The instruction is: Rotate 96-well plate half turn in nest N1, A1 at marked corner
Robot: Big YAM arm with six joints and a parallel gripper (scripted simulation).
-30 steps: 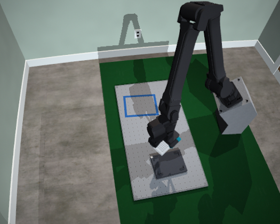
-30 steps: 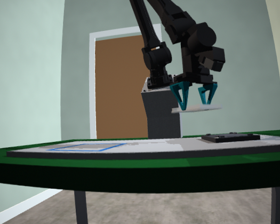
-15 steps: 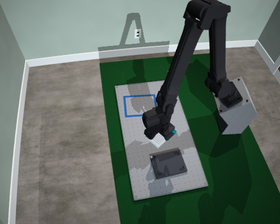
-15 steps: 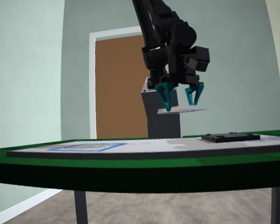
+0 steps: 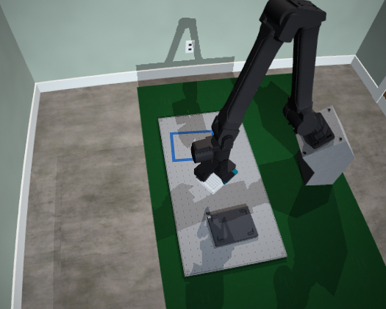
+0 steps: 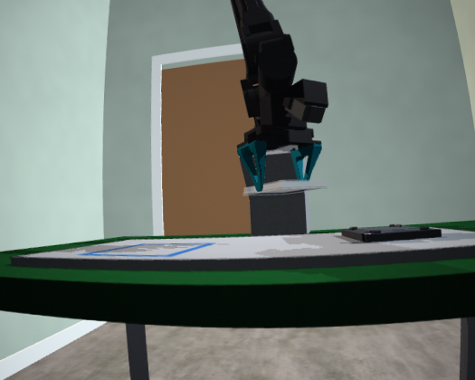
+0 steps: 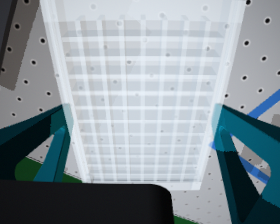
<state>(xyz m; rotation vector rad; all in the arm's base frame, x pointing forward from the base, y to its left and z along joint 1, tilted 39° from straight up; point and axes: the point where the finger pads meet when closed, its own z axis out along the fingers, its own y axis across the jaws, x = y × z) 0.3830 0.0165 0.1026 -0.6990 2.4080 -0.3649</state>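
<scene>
My gripper [image 5: 220, 180] is shut on the white 96-well plate [image 5: 212, 183] and holds it level, well above the deck, between the nest and the taped spot. In the exterior view the teal fingers [image 6: 280, 181] clamp the plate [image 6: 284, 187] across its width. The wrist view shows the plate [image 7: 140, 90] filling the frame between the fingers; I cannot make out the cut corner. The dark plate nest N1 [image 5: 231, 225] stands empty on the near part of the deck, also in the exterior view [image 6: 391, 233]. The blue taped outline B1 [image 5: 187, 146] lies at the far left.
The grey perforated deck [image 5: 218, 191] lies on a green table. The arm's grey base block [image 5: 326, 151] stands to the right of the deck. The table stands on legs above the floor.
</scene>
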